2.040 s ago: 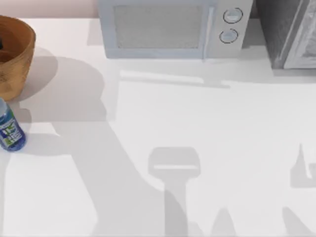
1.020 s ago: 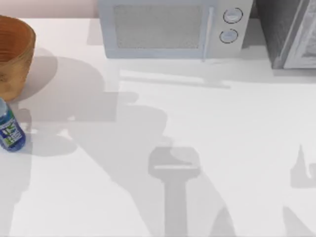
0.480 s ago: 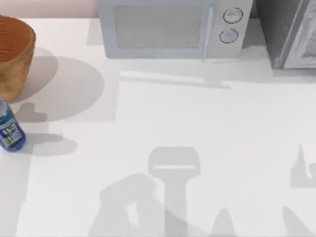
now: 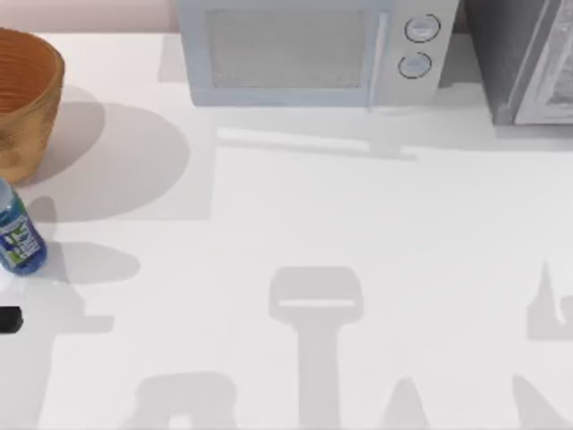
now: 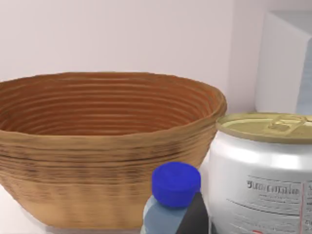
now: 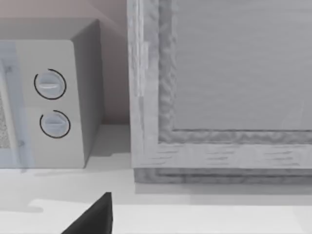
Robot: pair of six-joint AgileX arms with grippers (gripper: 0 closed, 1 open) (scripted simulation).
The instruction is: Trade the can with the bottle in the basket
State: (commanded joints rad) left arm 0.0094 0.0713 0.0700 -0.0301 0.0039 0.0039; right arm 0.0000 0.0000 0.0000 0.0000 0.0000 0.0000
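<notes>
The left gripper, at the worktop's left edge, grasp unclear, sits near the upright blue bottle with its blue cap, beside the gold-topped white can and the orange-brown woven basket

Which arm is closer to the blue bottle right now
Left. Its wrist view looks at the bottle from close by, with the can beside it and the basket behind. The right wrist view faces the grey appliance on the table's far right side.
</notes>
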